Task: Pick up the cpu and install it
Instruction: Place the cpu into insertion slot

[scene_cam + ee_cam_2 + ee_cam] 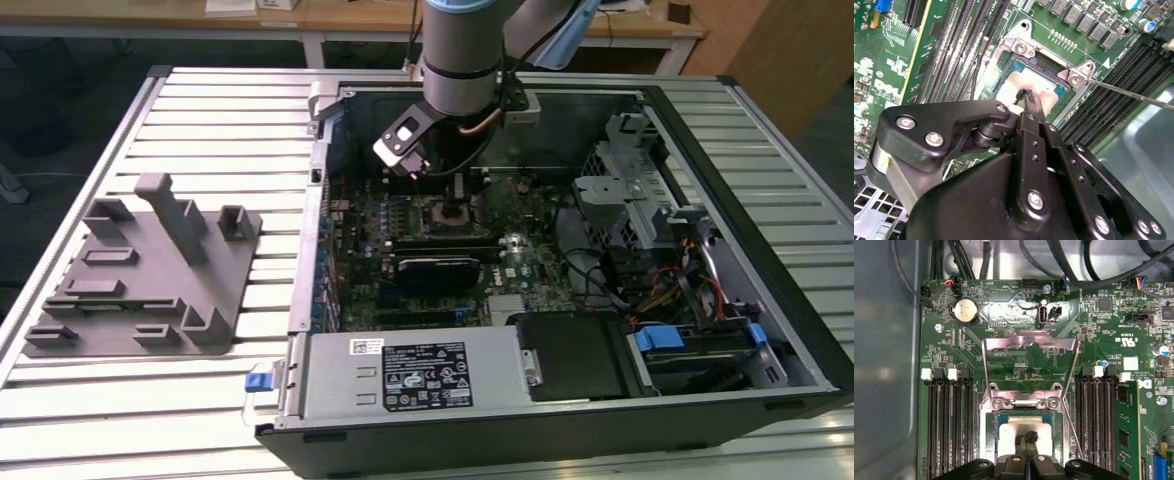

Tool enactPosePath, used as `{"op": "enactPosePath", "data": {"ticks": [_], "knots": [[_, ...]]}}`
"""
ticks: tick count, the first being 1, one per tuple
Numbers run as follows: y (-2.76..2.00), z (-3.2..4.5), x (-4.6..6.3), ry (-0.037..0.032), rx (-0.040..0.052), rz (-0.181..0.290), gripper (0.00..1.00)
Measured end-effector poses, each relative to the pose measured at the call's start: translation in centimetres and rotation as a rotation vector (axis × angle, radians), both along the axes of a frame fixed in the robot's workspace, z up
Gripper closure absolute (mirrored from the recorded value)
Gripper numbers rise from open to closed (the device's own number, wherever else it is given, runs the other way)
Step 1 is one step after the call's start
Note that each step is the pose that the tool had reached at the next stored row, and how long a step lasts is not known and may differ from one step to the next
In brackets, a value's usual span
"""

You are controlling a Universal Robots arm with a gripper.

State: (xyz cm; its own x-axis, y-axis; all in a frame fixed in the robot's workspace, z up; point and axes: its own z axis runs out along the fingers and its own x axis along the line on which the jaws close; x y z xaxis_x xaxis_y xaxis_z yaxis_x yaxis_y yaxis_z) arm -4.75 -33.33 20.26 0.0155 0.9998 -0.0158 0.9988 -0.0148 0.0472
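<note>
Hand (1029,436), tips together, over cpu (1011,430)

My arm (461,45) comes down almost upright, and at its end my tool (1026,98) points straight down, its two black fingers (1033,145) pressed flat together so that the tips meet without a gap.

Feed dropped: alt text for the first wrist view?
The gripper, shut, is poised over the silvery cpu lying in the motherboard socket. The socket's metal load plate stands hinged open, with memory slots on both sides.
</note>
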Motion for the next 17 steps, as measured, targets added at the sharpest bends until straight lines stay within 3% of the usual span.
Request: {"op": "enactPosePath", "data": {"ticks": [17], "knots": [[0.01,3.00,0.0,-0.0008,-0.0002,0.000,0.89]]}}
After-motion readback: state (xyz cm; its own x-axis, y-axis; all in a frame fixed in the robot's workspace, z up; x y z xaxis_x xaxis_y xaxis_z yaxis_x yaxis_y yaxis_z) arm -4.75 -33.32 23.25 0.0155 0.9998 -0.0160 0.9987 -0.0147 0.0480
